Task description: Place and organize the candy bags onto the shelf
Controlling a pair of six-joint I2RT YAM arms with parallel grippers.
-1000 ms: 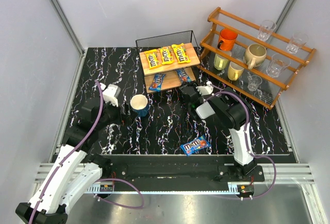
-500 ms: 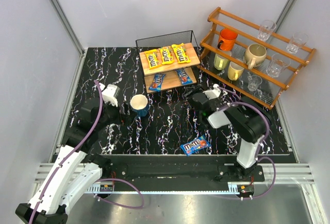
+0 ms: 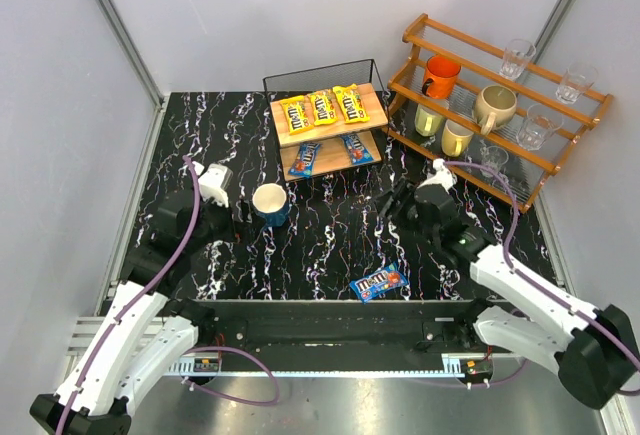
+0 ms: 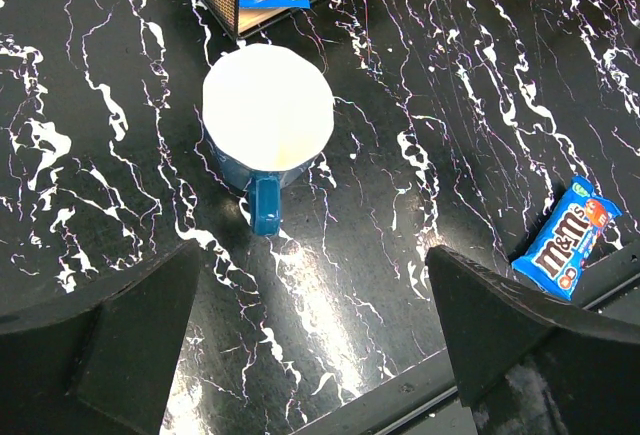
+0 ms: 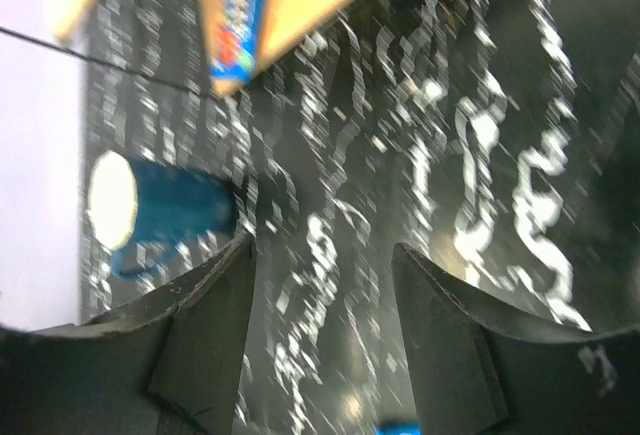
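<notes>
The shelf [image 3: 368,113] stands at the back middle. Three yellow candy bags [image 3: 322,107] lie in a row on its top board. Two blue bags [image 3: 305,159] [image 3: 355,147] lie on its lower board. A third blue bag [image 3: 380,282] lies on the table near the front edge and also shows in the left wrist view [image 4: 565,251]. My right gripper [image 3: 392,200] is open and empty, a little right of and nearer than the shelf; its view [image 5: 320,355] is blurred. My left gripper [image 3: 222,217] is open and empty, left of a blue mug; its view [image 4: 310,355] shows the fingers wide apart.
A blue mug [image 3: 270,203] with a white inside stands upright in front of the shelf's left corner [image 4: 268,120]. An orange-brown rack [image 3: 500,145] with mugs and glasses stands at the back right. Grey walls close in the black marbled table [image 3: 300,255].
My right gripper has drawn back from the shelf's lower board, to the right and toward the near side, and its arm has swung out right. The left arm has not moved.
</notes>
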